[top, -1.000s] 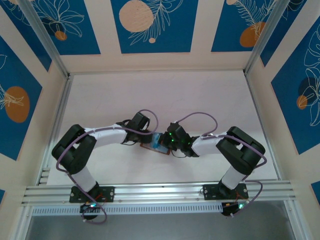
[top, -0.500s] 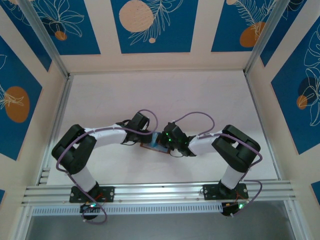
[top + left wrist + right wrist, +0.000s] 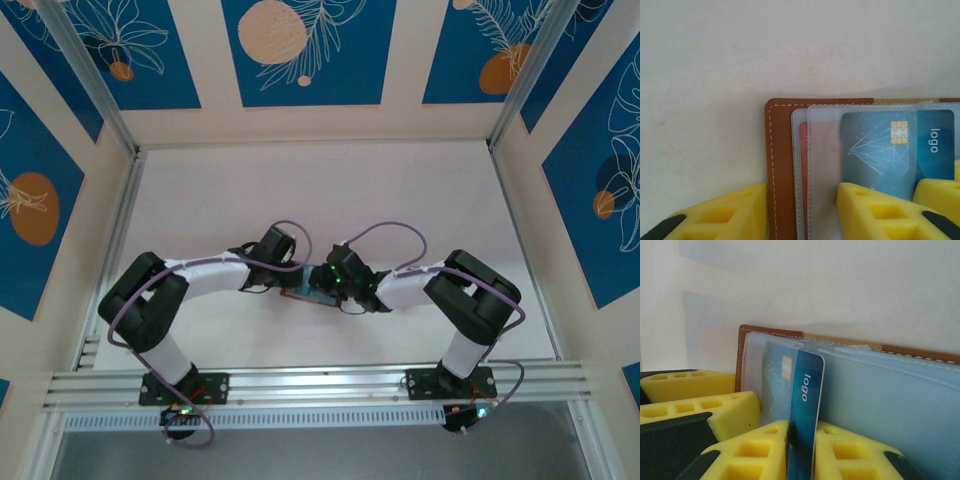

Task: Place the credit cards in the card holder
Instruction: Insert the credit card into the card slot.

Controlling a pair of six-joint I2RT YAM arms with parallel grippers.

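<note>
The brown leather card holder lies open on the table, its clear bluish pockets facing up. A blue credit card with a gold chip and the word "logo" has its left half under a clear pocket. My right gripper is opening around this card, which stands edge-on. The left gripper is open, and its yellow fingers straddle the holder's stitched left edge. A red card edge shows inside an inner pocket. From above, both grippers meet over the holder.
The pale table spreads out beyond the holder, fenced by metal rails and patterned blue walls. A right-gripper finger shows at the lower right of the left wrist view.
The right gripper has slid a little to the left over the holder with the card. The left arm has shifted only slightly.
</note>
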